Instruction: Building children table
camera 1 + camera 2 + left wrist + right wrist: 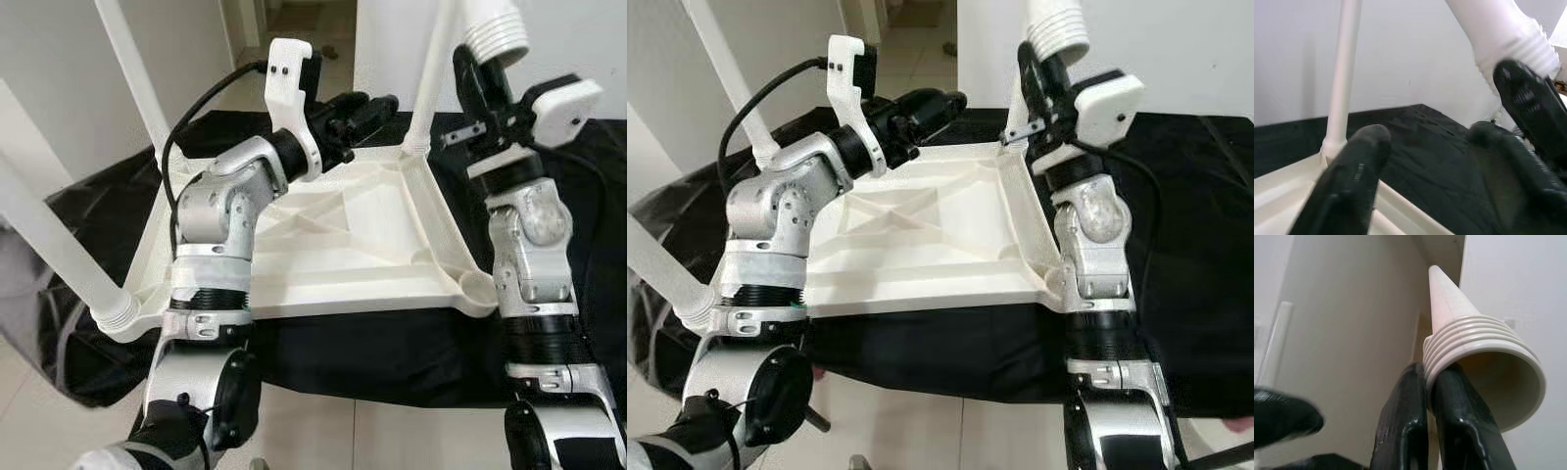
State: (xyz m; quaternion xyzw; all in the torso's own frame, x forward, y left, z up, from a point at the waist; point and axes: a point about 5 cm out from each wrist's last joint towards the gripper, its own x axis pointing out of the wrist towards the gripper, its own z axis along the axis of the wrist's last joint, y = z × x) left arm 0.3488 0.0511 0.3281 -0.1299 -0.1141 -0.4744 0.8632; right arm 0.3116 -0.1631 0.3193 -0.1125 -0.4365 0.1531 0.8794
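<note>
A white plastic table top point(372, 245) lies upside down on a black cloth. Three white legs stand screwed into it: far left point(132, 69), near left point(49, 235) and far right point(431, 78). The near right corner socket point(477, 289) holds no leg. My right gripper point(480, 73) is raised over the table's right side, shut on the rim of a loose leg's point(495, 29) threaded end; the wrist view shows both fingers point(1449, 401) pinching that rim point(1469, 342). My left gripper point(358, 113) hovers over the table's far edge, open with nothing between its fingers point(1347, 181).
The black cloth point(392, 352) covers a low surface and hangs over its front edge. Light tiled floor point(323, 431) lies in front. White walls stand behind, with a doorway point(304, 20) at the back.
</note>
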